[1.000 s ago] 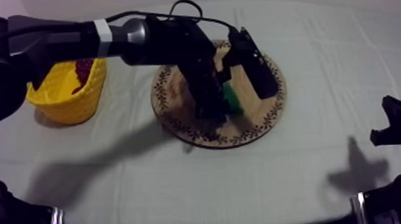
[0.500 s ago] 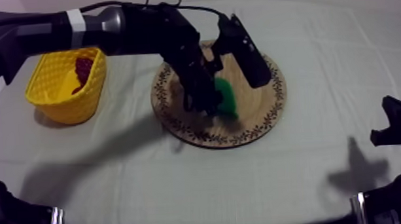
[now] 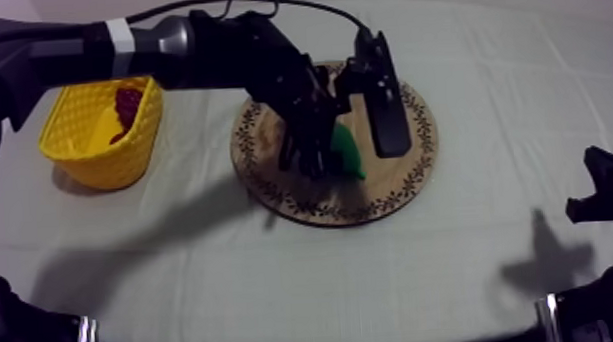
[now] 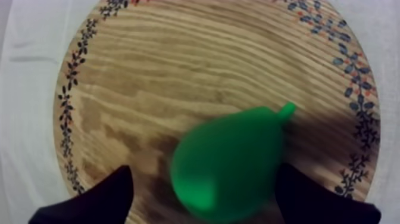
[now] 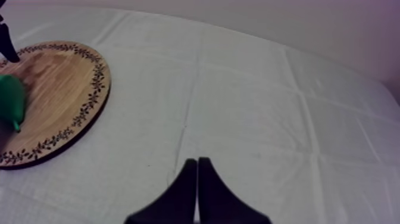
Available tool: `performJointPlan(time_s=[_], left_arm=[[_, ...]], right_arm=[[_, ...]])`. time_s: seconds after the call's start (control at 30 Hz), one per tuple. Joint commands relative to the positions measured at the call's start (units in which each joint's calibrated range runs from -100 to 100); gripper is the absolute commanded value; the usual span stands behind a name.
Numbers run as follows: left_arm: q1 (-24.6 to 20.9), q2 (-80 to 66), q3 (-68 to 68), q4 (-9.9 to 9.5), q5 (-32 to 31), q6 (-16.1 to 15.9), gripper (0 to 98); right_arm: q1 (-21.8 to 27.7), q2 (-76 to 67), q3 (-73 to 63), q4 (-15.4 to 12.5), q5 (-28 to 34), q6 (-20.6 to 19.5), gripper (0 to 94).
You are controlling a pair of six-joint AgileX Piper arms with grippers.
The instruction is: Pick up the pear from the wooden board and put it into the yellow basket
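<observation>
While beside the board [image 3: 411, 183], yellow basket [image 3: 110, 158] with dark red fruit [image 3: 127, 104]

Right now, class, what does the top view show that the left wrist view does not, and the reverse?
Top view adds: the yellow basket holding dark red fruit. Left wrist view adds: the left jaws standing apart, one each side of the pear. Shared: that green pear on the wooden board.
</observation>
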Motion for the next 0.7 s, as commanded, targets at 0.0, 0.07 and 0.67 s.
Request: performJointPlan(time_s=[0.0, 0.07, 0.67], left_arm=[[0.2, 0.7, -0.2, 0.08, -0.4, -0.5, 85.6], [0.4, 1.5, -0.2, 0.11, -1.2, -0.7, 83.1], [0.9, 8.0, -4.2, -1.02, -3.0, 2.6, 55.2]], right_arm=[[0.0, 0.0, 0.1, 0.0, 0.0, 0.0, 0.5], [0.0, 0.0, 0.1, 0.0, 0.0, 0.0, 0.5], [0.0, 0.0, 0.1, 0.0, 0.0, 0.0, 0.5]])
